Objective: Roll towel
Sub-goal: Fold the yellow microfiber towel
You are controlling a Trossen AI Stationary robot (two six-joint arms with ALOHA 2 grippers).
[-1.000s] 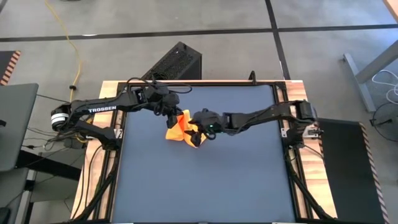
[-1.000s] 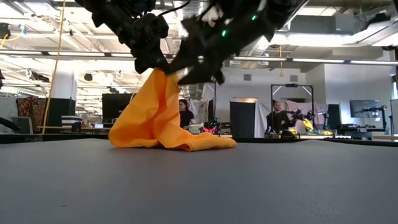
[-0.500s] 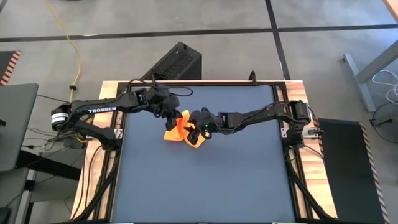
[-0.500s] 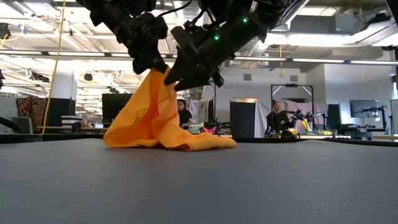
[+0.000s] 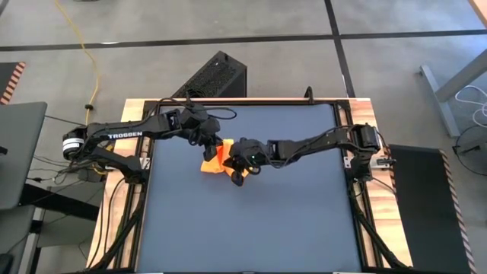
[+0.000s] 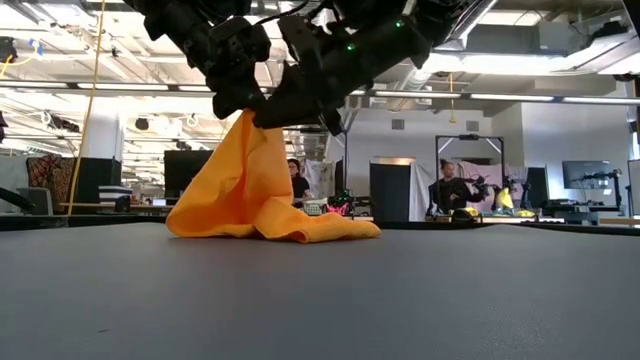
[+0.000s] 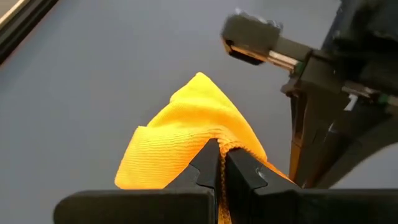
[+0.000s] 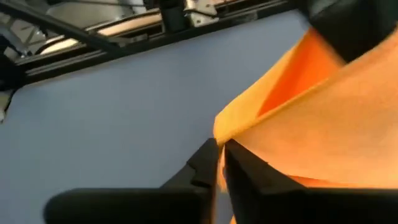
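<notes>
Cloth is what both arms have hold of: the small yellow-orange towel of soft plain fabric (image 6: 250, 190) hangs in a peaked tent above the dark blue worktop (image 5: 251, 221), its lower folds resting on the surface and a flat tail trailing out to one side in the low view. The left tool (image 7: 217, 163) has its two dark fingers pressed together on a bunched edge of the towel at the peak, and the right tool (image 8: 219, 160) is likewise closed on a fold of it, fingers pinched with cloth between them. Seen from above, the towel (image 5: 215, 158) sits toward the far-left part of the worktop, with the left tool (image 5: 210, 141) just on its far-left side and the right tool (image 5: 239, 160) touching its right side, so the two grips are nearly together at the top of the cloth. Neither arm is clearly the nearer. Rolling would likely need the towel laid flat first, since no long axis can be read from this heap. The towel's corners and its full outline are hidden under folds and the arms, and which edge each tool holds cannot be made out.
</notes>
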